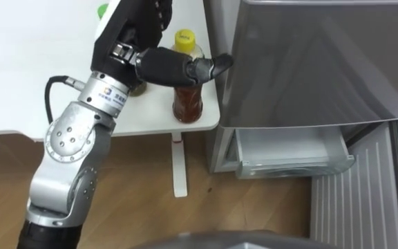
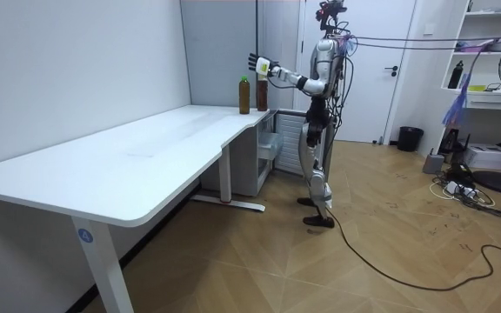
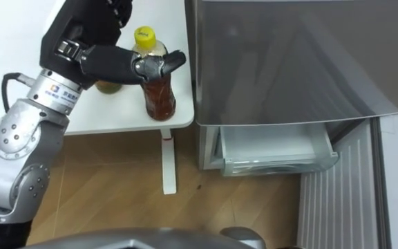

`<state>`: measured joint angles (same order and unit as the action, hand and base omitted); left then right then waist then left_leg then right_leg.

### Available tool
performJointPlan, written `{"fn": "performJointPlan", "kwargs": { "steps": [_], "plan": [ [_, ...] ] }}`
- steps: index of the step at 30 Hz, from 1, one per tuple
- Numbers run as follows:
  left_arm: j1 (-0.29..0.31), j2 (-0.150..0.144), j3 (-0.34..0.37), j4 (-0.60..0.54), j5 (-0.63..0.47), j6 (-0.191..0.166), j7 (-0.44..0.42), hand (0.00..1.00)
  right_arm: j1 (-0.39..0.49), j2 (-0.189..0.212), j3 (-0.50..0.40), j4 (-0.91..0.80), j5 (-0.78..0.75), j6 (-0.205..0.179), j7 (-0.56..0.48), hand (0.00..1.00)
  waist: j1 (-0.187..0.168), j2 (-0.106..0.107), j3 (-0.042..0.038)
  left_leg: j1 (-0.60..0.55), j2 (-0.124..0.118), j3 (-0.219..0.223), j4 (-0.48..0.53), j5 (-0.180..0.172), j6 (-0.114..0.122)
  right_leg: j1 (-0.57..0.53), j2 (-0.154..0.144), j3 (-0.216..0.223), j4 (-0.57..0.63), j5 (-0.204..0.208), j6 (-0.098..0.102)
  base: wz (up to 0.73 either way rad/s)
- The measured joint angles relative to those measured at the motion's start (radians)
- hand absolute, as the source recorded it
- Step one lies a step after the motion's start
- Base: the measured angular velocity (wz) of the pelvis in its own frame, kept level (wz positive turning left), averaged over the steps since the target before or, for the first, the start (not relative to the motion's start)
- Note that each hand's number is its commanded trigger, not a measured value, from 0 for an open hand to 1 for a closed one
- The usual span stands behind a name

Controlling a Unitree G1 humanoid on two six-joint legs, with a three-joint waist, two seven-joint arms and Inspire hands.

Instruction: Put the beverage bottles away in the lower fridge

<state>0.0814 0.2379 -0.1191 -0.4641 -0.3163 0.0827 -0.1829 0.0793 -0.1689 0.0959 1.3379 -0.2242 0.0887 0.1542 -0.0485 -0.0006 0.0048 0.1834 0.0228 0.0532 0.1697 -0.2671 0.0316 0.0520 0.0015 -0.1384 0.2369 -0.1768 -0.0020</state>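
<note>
A bottle of brown tea with a yellow cap (image 1: 187,97) stands upright at the white table's (image 1: 47,104) near right corner, next to the fridge. My left hand (image 1: 159,63) is open right by it. The thumb (image 1: 209,66) lies straight across the bottle's front below the cap, and the fingers (image 1: 144,14) reach up on its left side. A second bottle with a green cap (image 1: 102,10) stands just behind my hand, mostly hidden by it. In the room view I stand at the table's end with my left hand (image 2: 263,64) raised over both bottles (image 2: 244,94).
The grey fridge (image 1: 309,62) stands right of the table. Its lower drawer (image 1: 289,149) is pulled out and empty, with the lower door (image 1: 365,200) swung open at the right. A white table leg (image 1: 179,162) stands on the wooden floor just left of the fridge.
</note>
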Motion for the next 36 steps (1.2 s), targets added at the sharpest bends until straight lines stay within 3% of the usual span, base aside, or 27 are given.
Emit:
{"fn": "performJointPlan", "kwargs": {
  "steps": [17, 29, 36],
  "plan": [
    [0.004, 0.001, -0.002, 0.04, -0.003, 0.0, -0.006, 0.0, 0.001, 0.0, 0.0, 0.003, -0.021, -0.002, 0.002, 0.0, -0.006, 0.006, 0.0044, -0.003, 0.0, 0.001, 0.002, 0.0, 0.0, -0.004, 0.0, 0.002, 0.002, -0.001, -0.001, 0.0],
    [0.042, 0.003, -0.003, 0.177, 0.006, 0.0, -0.025, 0.0, 0.001, 0.0, -0.002, 0.004, -0.055, 0.022, 0.001, 0.0, -0.03, 0.012, -0.0013, -0.016, -0.003, -0.002, 0.018, 0.0, 0.0, -0.007, 0.0, 0.0, 0.002, 0.0, -0.003, 0.0],
    [0.049, 0.004, -0.002, 0.185, 0.006, 0.001, -0.027, 0.0, 0.001, -0.001, -0.01, 0.003, -0.059, 0.022, 0.004, 0.0, -0.029, 0.016, -0.0024, -0.021, -0.001, -0.002, 0.018, 0.0, 0.0, -0.014, -0.002, 0.001, 0.005, 0.0, -0.003, 0.0]
  ]
}}
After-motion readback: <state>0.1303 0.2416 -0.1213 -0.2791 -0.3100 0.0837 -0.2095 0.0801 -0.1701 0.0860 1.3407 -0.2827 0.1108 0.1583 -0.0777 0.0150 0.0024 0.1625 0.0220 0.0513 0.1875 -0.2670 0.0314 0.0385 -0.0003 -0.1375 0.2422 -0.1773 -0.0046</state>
